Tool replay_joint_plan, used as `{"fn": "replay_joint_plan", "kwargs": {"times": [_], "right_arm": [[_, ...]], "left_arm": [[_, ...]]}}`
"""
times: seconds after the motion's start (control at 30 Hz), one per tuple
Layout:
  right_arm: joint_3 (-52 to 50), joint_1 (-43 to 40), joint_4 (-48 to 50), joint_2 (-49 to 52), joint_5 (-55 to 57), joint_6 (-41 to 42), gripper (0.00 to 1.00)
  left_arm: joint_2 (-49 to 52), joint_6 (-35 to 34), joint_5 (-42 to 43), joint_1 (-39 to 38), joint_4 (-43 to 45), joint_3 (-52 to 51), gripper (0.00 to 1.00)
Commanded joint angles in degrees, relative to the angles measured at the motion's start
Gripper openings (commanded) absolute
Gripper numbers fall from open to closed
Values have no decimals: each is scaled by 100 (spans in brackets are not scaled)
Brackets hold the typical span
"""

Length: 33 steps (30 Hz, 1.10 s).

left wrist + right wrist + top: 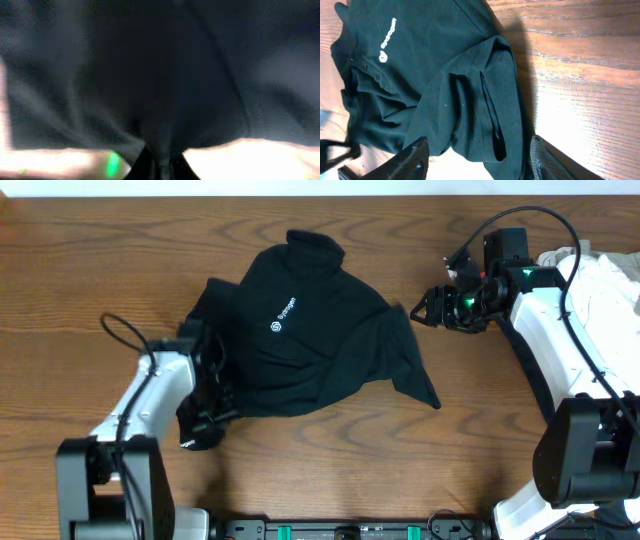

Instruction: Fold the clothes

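A black short-sleeved T-shirt with a small white logo lies crumpled in the middle of the table. My left gripper is at the shirt's left edge and shut on a pinch of its black fabric, which fills the left wrist view. My right gripper is open and empty, just right of the shirt's right sleeve. In the right wrist view the sleeve lies between and ahead of the spread fingers.
A pile of white clothes lies at the table's far right edge, behind the right arm. Bare wooden table surrounds the shirt.
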Motion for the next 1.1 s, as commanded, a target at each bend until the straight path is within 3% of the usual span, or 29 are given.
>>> {"fn": "replay_joint_plan", "kwargs": {"times": [0.0,0.13,0.3,0.5,0.57,1.07], "right_arm": [[48,-37,-83,-66,114,-105,62],[48,-22,-382,-66,389,-107,63],[42,129,-763,-66,431,-378,57],[35,750,-977,-63,267,-1132,57],[35,1019,-960,-57,267,-1244,61],[-424,2490,153,511,863,-942,67]], "left_arm": [[-522,308,-59,0,-597,1246,6],[-970,566,-675,4,-1244,2623,6],[-1266,756,-719,4,-1342,3560,6],[-1292,887,-721,4,-1421,3917,6],[-1292,925,-741,4,-1381,3943,6],[-1292,949,-732,2,-1362,4483,6]]}}
